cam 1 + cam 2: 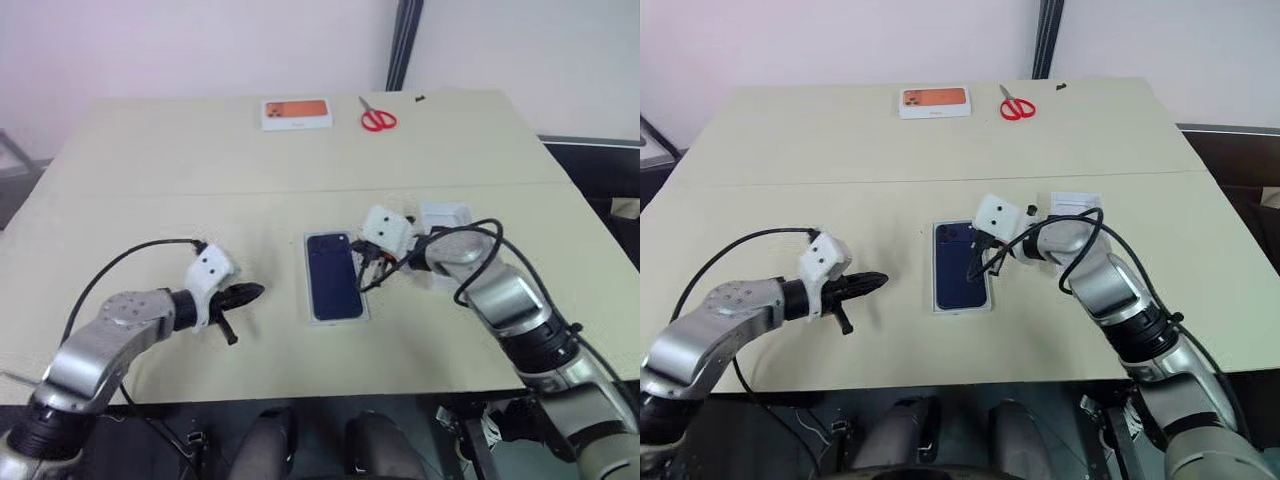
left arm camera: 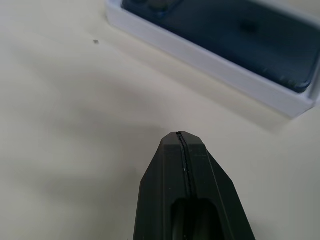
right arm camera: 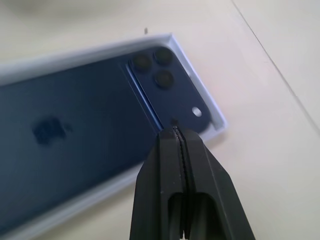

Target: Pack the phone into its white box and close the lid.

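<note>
Both claws clenched empty, phone already lying in its box.

The left gripper [image 1: 250, 293] hovers shut beside the white box [image 1: 308, 300], while the right gripper [image 3: 176, 131], also pinched closed, points at the phone [image 1: 333, 277], probably to nudge it flat. An orange-pictured box [image 1: 296, 112] and scissors [image 1: 377, 117] lie far back.

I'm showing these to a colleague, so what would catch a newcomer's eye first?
The dark blue phone lying camera-side up in the white box at mid-table, with the shut right gripper poised at its camera corner. The shut left gripper points at the box from its other side. Red scissors lie at the far edge.
</note>
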Controlling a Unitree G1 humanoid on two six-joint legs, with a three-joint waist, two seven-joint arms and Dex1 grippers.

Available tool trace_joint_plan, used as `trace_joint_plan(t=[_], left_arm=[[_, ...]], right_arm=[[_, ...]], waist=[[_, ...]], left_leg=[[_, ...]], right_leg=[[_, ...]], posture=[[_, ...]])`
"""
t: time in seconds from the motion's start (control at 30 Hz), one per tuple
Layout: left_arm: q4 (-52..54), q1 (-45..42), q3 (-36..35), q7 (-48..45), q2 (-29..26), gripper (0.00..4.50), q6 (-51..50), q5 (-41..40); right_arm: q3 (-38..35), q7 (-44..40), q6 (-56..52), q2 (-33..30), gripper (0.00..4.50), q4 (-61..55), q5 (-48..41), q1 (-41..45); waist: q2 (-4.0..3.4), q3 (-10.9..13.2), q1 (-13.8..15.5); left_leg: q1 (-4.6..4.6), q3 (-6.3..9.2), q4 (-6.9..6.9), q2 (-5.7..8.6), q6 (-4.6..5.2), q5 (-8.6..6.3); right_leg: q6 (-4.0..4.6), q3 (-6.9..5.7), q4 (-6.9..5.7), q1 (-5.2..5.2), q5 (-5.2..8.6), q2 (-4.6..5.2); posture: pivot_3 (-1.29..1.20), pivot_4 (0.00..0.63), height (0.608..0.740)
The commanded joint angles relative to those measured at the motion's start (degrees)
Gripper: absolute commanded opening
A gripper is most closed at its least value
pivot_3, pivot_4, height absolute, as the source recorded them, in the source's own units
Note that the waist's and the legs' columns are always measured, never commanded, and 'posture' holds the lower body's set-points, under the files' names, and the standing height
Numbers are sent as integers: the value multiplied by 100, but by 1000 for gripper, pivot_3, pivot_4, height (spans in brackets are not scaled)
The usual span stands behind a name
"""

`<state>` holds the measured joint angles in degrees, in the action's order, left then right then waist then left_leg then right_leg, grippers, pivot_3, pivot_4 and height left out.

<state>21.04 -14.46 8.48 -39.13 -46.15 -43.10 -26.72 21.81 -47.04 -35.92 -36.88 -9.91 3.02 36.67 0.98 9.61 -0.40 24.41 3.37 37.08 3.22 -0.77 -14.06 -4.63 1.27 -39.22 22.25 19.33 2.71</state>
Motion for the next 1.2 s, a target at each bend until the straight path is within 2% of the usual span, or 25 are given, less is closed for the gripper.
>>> trace_joint_plan(t=[0.03, 0.2, 0.37, 0.77, 0.9, 1.2], left_arm=[[-88, -621, 464, -148, 70, 32, -508, 205], [-408, -1478, 1043, -314, 454, 32, -906, 418], [-796, -1935, 1404, -327, 797, 32, -1211, 648], [-867, -2047, 1573, -308, 1537, 32, -1274, 866], [-848, -2098, 1664, -370, 1851, 32, -1218, 874], [-1212, -2377, 1996, -602, 2484, 32, -1062, 1010]], right_arm=[[104, -221, 332, -210, 0, -53, 209, 56], [337, -417, 598, -320, 0, 38, 469, -12], [445, -585, 726, -295, 0, 49, 597, -50], [333, -1040, 702, -422, 0, -430, 605, -341], [146, -1179, 646, -629, 0, -651, 527, -528], [-330, -1387, 544, -1134, 0, -907, 487, -1067]], waist=[[1, 1, -23], [1, 1, -53], [1, 1, -41], [1, 0, 33], [1, 0, 129], [1, -1, 124]], left_leg=[[1, 0, 1, 0, 0, 0], [3, -2, 1, -1, 0, 1], [3, -1, 6, -1, -1, 3], [2, 1, 26, 0, -6, 6], [3, 0, 30, 0, -7, 6], [5, 0, 35, 1, -6, 6]], right_leg=[[0, 0, 0, 2, 0, 0], [-1, 3, -4, 7, 0, -6], [-1, 3, -10, 7, 0, -7], [-2, 0, -11, -6, 0, -5], [-3, 0, -10, -8, 0, -3], [-3, 0, -9, -12, 0, -3]], posture=[[0, 150, 740], [0, 150, 740], [0, 150, 740], [0, 150, 740], [0, 150, 740], [0, 150, 740]])
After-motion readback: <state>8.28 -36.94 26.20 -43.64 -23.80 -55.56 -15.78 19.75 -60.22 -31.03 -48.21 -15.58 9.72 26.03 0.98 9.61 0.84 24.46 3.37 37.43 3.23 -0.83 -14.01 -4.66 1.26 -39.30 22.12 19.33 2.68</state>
